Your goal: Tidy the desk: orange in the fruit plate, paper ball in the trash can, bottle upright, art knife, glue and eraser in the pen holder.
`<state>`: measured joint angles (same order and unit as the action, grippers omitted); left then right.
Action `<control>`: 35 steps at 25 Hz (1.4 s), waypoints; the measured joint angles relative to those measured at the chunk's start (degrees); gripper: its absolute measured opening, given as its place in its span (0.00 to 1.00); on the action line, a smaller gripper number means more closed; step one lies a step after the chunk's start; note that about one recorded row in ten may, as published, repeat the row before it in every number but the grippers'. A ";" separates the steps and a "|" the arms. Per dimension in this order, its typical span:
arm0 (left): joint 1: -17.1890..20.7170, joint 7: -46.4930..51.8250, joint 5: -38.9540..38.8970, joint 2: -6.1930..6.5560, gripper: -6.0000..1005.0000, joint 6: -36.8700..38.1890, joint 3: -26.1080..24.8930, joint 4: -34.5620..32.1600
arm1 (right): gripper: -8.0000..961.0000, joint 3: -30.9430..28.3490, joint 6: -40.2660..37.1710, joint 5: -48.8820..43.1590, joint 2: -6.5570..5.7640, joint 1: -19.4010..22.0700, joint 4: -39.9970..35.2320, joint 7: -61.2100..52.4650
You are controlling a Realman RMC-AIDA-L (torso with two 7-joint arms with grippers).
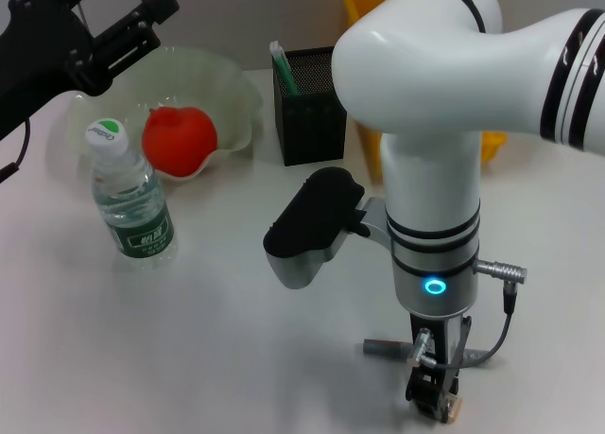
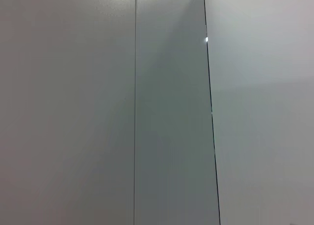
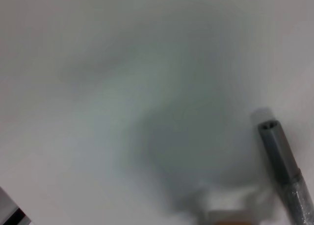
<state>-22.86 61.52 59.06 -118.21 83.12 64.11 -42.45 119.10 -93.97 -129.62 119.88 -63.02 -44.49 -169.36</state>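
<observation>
While the left gripper point(image 1: 156, 4) hung raised over the plate point(image 1: 236, 84), its fingers spread, we found the right gripper point(image 1: 433, 396) down at the desk point(image 1: 189, 339) beside a grey knife point(image 1: 386, 345); we could not tell its grip. Bottle point(image 1: 130, 193) upright, orange point(image 1: 178, 139) on plate, holder point(image 1: 307, 103) behind.

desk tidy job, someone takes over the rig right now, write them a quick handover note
Right gripper: low over the near edge of the desk, beside a grey pen-like item, probably the art knife; can't tell its grip, check it.
Left gripper: raised at the far left, open, holding nothing.
Done: orange lies in the fruit plate; bottle stands upright beside it.
Pen holder at the back holds one green-and-white item.
Left: grey item into the pen holder. Paper ball, eraser and trash can are not identifiable in view; check them.
</observation>
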 joint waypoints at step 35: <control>1.45 0.88 -0.22 0.14 0.72 2.59 -3.12 -0.24 | 0.28 -30.99 -3.81 -14.90 -0.27 22.67 -37.28 12.39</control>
<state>-21.41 62.40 58.84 -118.07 85.70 60.99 -42.69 88.11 -97.77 -144.52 119.61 -40.34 -81.77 -156.97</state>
